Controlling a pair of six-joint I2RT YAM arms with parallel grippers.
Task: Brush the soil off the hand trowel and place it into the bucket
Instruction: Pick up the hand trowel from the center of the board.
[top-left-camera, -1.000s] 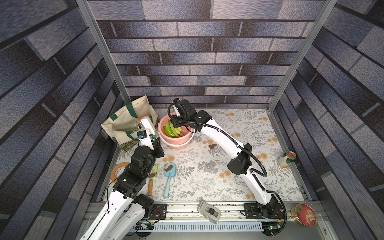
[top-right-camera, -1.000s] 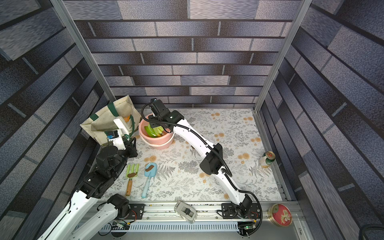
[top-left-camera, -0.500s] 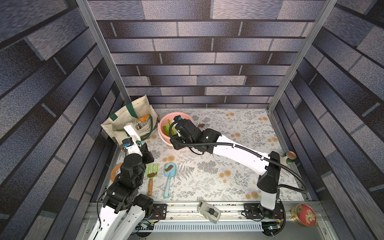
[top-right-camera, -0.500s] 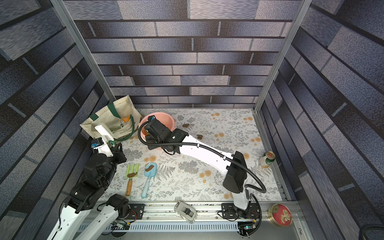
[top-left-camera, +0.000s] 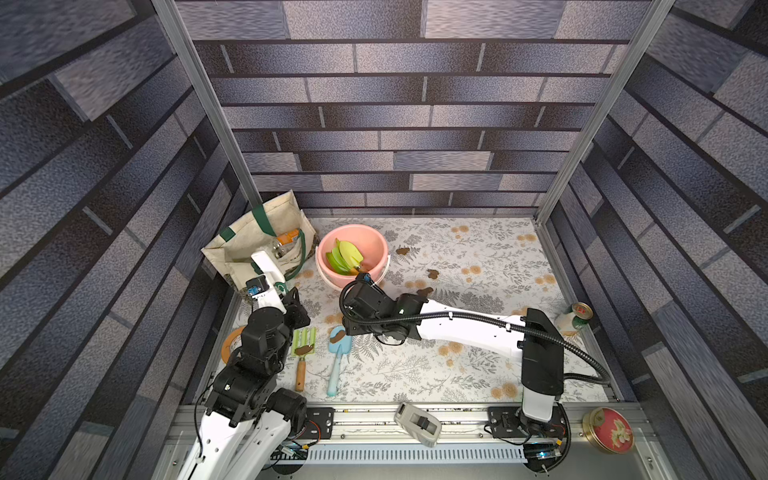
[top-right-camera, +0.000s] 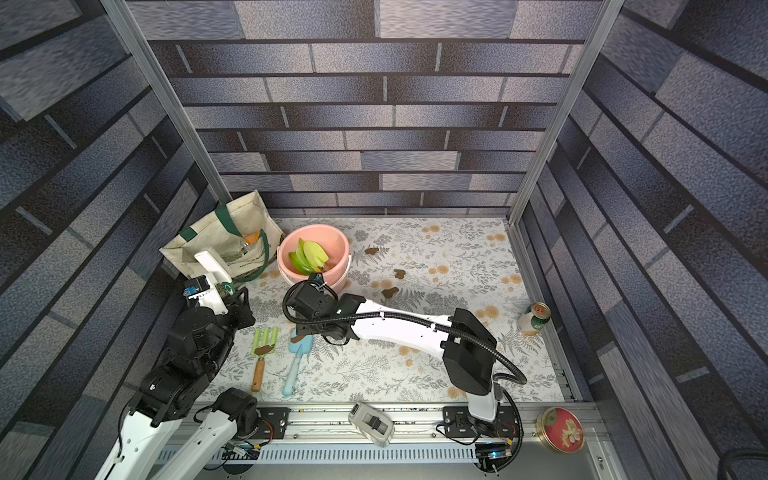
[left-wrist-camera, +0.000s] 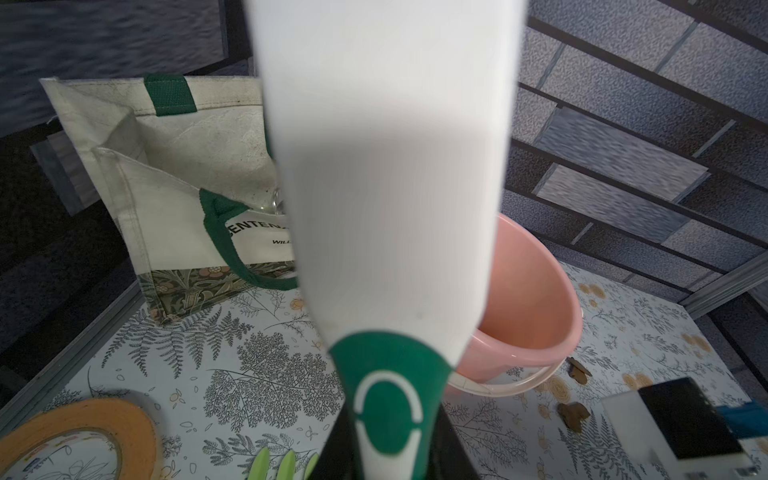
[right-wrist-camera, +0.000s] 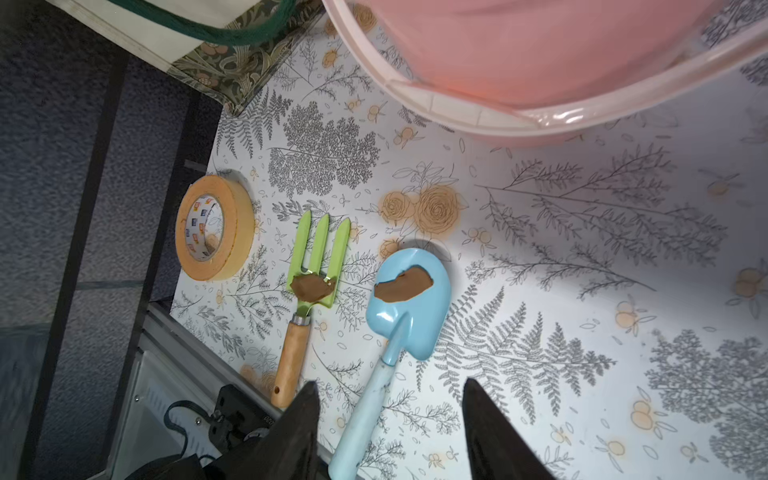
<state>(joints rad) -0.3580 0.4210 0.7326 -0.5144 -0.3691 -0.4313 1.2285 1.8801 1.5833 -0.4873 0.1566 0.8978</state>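
A light-blue hand trowel (top-left-camera: 336, 362) (right-wrist-camera: 409, 309) lies on the floral mat near the front, next to a green hand fork (top-left-camera: 303, 347). A flat brown blob of soil (right-wrist-camera: 402, 285) sticks to the trowel's blade. My right gripper (right-wrist-camera: 390, 383) hovers open over the trowel's handle without touching it. My left gripper (left-wrist-camera: 392, 453) is shut on a white brush (top-left-camera: 266, 266) with a green end, raised in front of the tote bag. The pink bucket (top-left-camera: 376, 243) (top-right-camera: 337, 245) stands behind, with green trowel blades (top-left-camera: 345, 255) inside.
Another soil blob (right-wrist-camera: 312, 286) sits on the fork. Loose soil blobs (top-left-camera: 433, 273) lie on the mat right of the bucket. A cream tote bag (top-left-camera: 249, 245) stands at back left. A tape roll (right-wrist-camera: 214, 228) lies at the left edge, a can (top-left-camera: 575, 318) at the right edge.
My right arm has drawn back from the bucket to above the blue trowel, its jaws widening. My left arm has pulled back toward the left with the brush.
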